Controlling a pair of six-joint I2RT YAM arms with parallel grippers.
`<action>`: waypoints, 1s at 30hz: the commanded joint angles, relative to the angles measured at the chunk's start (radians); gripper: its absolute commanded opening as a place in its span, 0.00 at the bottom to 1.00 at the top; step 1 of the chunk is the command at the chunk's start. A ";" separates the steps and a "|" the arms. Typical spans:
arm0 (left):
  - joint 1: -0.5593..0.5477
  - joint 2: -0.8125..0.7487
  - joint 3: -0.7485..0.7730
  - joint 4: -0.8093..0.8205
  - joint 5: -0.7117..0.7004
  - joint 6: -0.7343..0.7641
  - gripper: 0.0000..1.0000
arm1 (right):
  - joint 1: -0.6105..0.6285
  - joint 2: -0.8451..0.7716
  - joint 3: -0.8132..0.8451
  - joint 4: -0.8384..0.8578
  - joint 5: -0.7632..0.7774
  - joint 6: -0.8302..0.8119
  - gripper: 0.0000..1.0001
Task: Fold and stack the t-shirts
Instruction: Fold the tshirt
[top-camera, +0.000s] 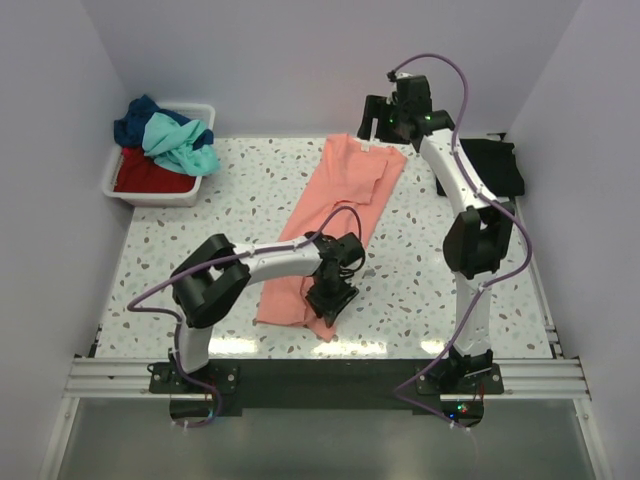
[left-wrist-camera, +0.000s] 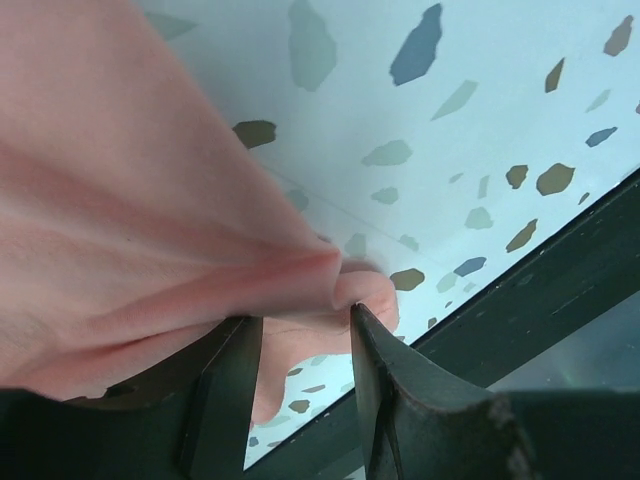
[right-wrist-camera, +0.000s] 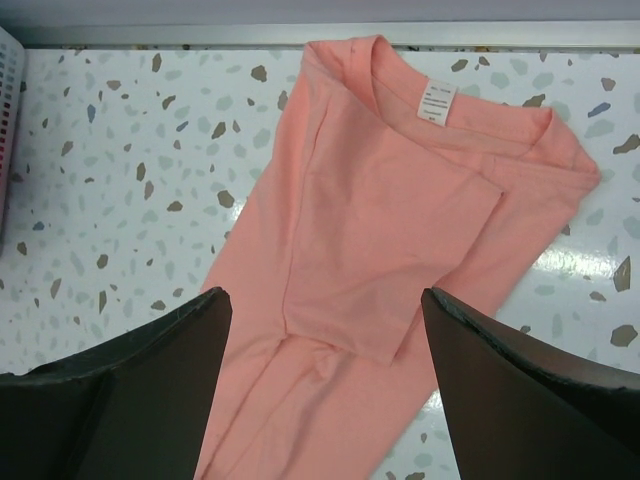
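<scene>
The salmon-pink cloth t-shirt (top-camera: 335, 220) is straddled at its hem, by the desk's (top-camera: 230, 200) near edge, by the part-open left fingers (left-wrist-camera: 385, 370). The right fingers (right-wrist-camera: 150, 380) are held released above the collar. A hem-to-collar fold is judged due.

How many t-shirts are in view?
5: a pink shirt on the table, a black shirt at far right, and a navy shirt, teal shirt and red shirt in the bin, which may hide more.

salmon-pink tee (top-camera: 340, 200), blk tee (top-camera: 495, 165), speckled tbl (top-camera: 200, 262), wht bin (top-camera: 150, 199).
</scene>
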 joint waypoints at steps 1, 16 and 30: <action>-0.028 0.004 0.022 0.075 -0.058 0.008 0.45 | 0.007 -0.057 -0.021 -0.027 0.016 -0.023 0.81; -0.016 -0.495 -0.054 0.030 -0.880 -0.389 0.52 | 0.046 -0.267 -0.358 0.006 0.060 -0.026 0.82; 0.320 -0.414 0.009 0.208 -0.738 -0.355 0.52 | 0.309 -0.543 -0.856 0.014 0.105 0.072 0.82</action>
